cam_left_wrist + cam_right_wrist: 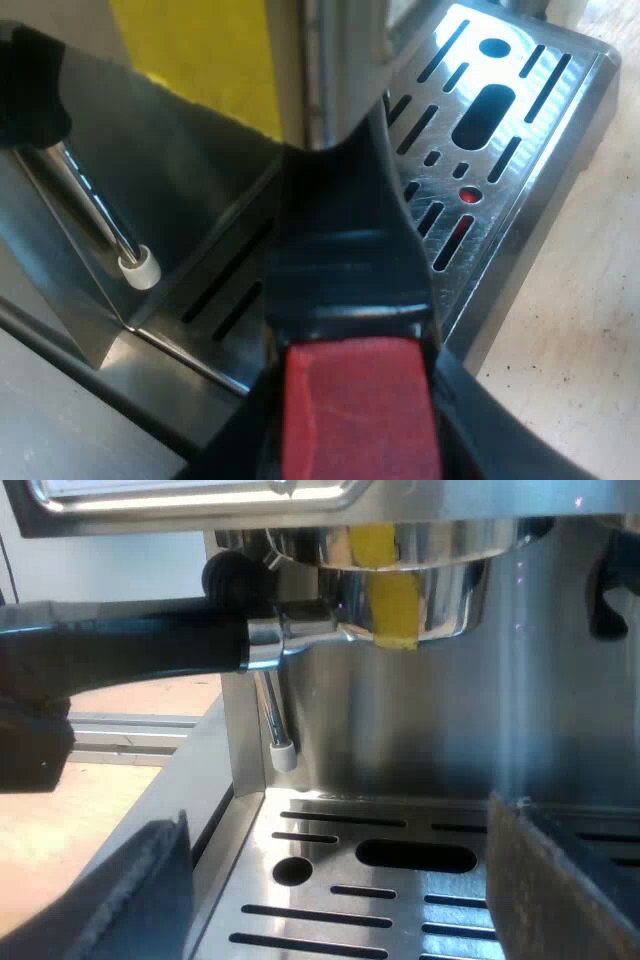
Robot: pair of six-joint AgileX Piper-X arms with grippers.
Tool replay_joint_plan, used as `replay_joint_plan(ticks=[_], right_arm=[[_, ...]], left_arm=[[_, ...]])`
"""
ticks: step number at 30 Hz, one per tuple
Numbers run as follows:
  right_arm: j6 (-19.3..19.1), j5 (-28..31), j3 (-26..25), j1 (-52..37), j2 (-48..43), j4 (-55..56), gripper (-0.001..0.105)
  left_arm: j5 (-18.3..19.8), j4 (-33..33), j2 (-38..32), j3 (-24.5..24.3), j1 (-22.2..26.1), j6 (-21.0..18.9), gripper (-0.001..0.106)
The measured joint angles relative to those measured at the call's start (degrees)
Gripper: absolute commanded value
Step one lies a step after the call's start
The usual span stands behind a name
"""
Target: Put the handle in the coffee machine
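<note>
Steel portafilter (410, 600): basket sits up in the group head of the espresso machine (430, 730), above the drip tray (500, 130); dark handle (130, 645) juts sideways.
Left end effector (350, 390): pinching the handle at its red end (355, 435).
Right end effector (350, 900): spread, holding nothing, over the tray.
Step, by judgement: seating and locking.
Next: turn handle about the group head until tight, grip firm.

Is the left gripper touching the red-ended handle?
Touching. In the left wrist view the fingers of the left gripper press both sides of the handle.
</note>
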Motion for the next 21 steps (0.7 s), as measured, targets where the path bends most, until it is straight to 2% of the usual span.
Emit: replay_joint_plan(ticks=[15, 18, 19, 21], right_arm=[[0.00, 0.00, 0.00, -0.71, 0.00, 0.00, 0.063], [0.00, 0.00, 0.00, -0.69, 0.00, 0.00, 0.063], [0.00, 0.00, 0.00, -0.69, 0.00, 0.00, 0.063], [0.00, 0.00, 0.00, -0.69, 0.00, 0.00, 0.063]], left_arm=[[2.38, 1.02, 0.00, 0.00, 2.10, 1.07, 0.000], [2.27, 3.56, 0.00, -0.58, 2.33, 5.37, 0.000], [2.18, 5.16, 0.00, -0.74, 2.59, 8.06, 0.000], [4.14, 9.54, -0.84, -0.17, 3.68, 10.74, 0.000]])
